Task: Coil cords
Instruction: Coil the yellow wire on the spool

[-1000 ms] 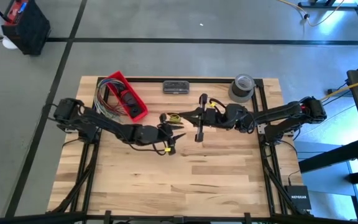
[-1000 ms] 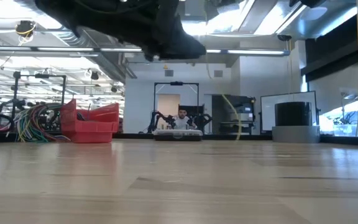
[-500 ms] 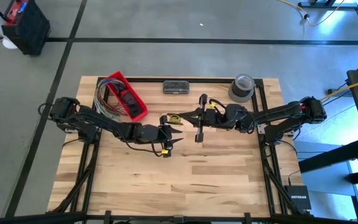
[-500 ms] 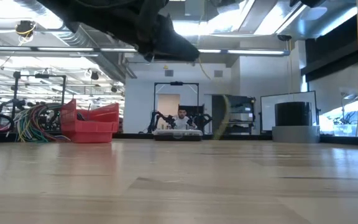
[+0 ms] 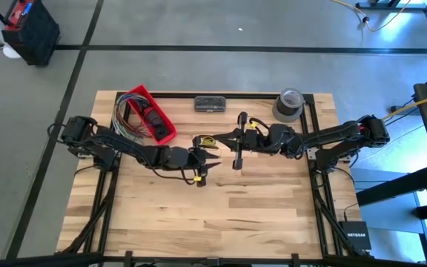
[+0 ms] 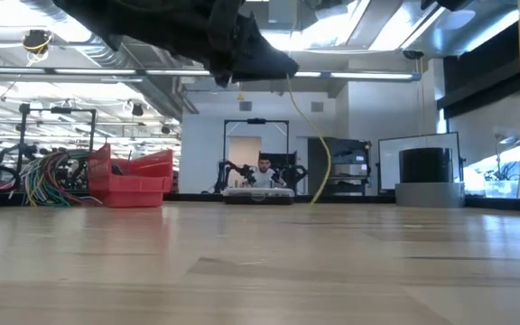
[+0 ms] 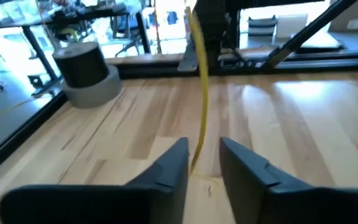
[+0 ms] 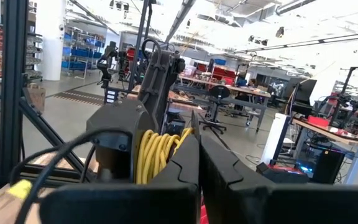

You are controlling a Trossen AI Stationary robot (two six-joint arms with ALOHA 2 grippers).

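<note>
A thin yellow cord [image 6: 319, 153] is partly wound into a small coil [image 5: 207, 139] at the tip of my right gripper [image 5: 215, 139], above the table's middle. The coil's loops [image 8: 160, 152] lie beside that gripper's shut fingers. From there the cord runs to my left gripper [image 5: 204, 159], just to the near side. In the left wrist view the cord [image 7: 201, 93] passes between the open fingers of my left gripper [image 7: 204, 165]. In the low view it hangs in an arc from my left gripper [image 6: 260, 63] toward the table. My left gripper has the cord [image 7: 194, 158] running between its open fingers, close to the inner side of one finger [image 7: 173, 171]; I cannot tell whether it touches. My right gripper is shut at the coil of several loops [image 8: 166, 149], coming level from the table's right. The coil is clear of the table. The fingers [image 8: 188, 165] hide the place of contact.
A red bin [image 5: 154, 115] with multicoloured wires [image 5: 124, 115] stands at the far left, a dark case [image 5: 210, 104] at the far middle, and a tape roll [image 5: 289, 104] at the far right. Bare wood [image 5: 221, 215] fills the near half.
My left gripper has shifted a little sideways and back beside the coil. The cord's hanging stretch has swung and now hangs as a clear arc below my left gripper. My right gripper has kept still with the coil.
</note>
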